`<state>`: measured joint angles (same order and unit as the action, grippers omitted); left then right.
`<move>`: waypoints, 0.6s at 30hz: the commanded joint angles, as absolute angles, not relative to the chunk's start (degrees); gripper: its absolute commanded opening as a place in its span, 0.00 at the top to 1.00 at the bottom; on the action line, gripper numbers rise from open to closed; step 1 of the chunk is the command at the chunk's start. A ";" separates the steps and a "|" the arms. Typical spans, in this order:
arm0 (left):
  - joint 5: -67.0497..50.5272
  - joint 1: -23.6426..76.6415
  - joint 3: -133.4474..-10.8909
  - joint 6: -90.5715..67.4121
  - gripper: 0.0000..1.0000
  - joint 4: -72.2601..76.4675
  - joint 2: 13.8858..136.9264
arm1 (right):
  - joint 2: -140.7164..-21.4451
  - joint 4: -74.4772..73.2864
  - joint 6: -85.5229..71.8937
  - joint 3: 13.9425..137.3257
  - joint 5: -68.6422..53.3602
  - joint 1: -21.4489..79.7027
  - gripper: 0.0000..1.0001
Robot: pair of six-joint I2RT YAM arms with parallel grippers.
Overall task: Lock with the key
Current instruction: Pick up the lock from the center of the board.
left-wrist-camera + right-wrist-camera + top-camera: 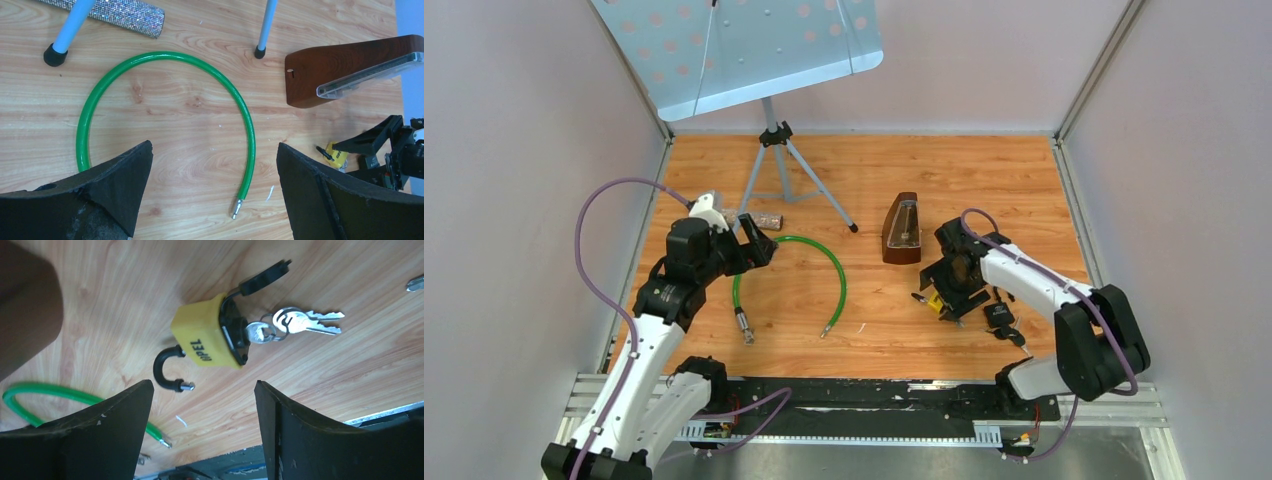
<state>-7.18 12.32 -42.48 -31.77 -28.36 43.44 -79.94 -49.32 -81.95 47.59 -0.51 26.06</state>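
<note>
The right fingers (100, 440) stood spread and empty over the yellow padlock (207, 337), lying on the desk (325, 370) with shackle (167, 371) sprung and key (257, 332) inserted. The approach looked in hand; next, the shackle needed pressing home and the key turning. The left fingers (105, 200) gaped, idle.

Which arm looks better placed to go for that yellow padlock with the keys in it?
The right. The open right gripper hangs just over the yellow padlock with its silver keys and open black shackle. The left gripper, also open, is over the green cable loop, well away from the lock.
</note>
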 commanded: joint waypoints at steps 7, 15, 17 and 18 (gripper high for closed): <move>-5.53 12.54 -42.73 -31.06 0.00 -29.16 42.28 | -85.16 -49.65 -85.40 50.84 7.09 26.74 0.27; -5.23 12.52 -43.56 -30.86 0.00 -30.23 42.19 | -85.21 -46.87 -85.32 49.28 7.28 27.29 0.52; -4.42 12.57 -44.18 -31.45 0.00 -31.30 41.64 | -85.01 -45.95 -84.44 48.97 6.81 27.48 0.63; -3.96 12.57 -44.36 -31.50 0.00 -31.42 41.21 | -84.68 -45.39 -83.84 48.96 6.30 27.57 0.67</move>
